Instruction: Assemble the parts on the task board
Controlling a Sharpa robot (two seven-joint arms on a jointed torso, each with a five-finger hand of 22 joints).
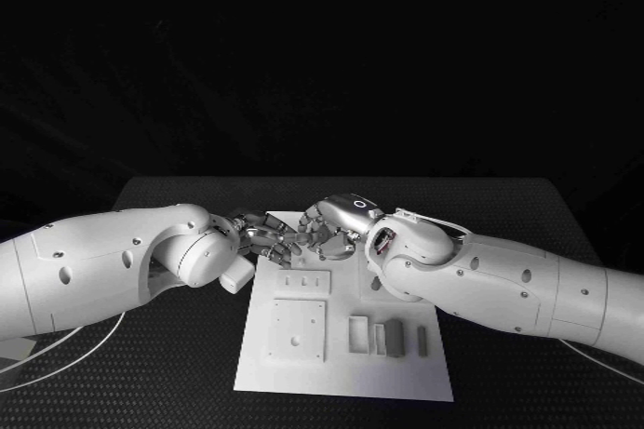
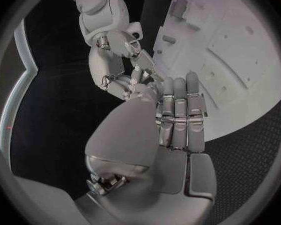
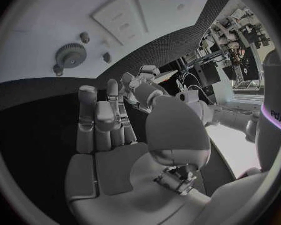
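Note:
The white task board lies in the middle of the table. My left hand and my right hand meet fingertip to fingertip above the board's far end. The left wrist view has my left hand with its fingers straight and side by side, and the right hand reaches toward their tips. The right wrist view has my right hand with partly bent fingers, and the left hand beyond them. My left hand seems to hold a small part at its fingertips. A grey gear and small pegs stand on the board.
Two flat white plates lie on the board's left half. Upright grey pieces stand in a row to their right. Black table surrounds the board. A white cable curves at the near left.

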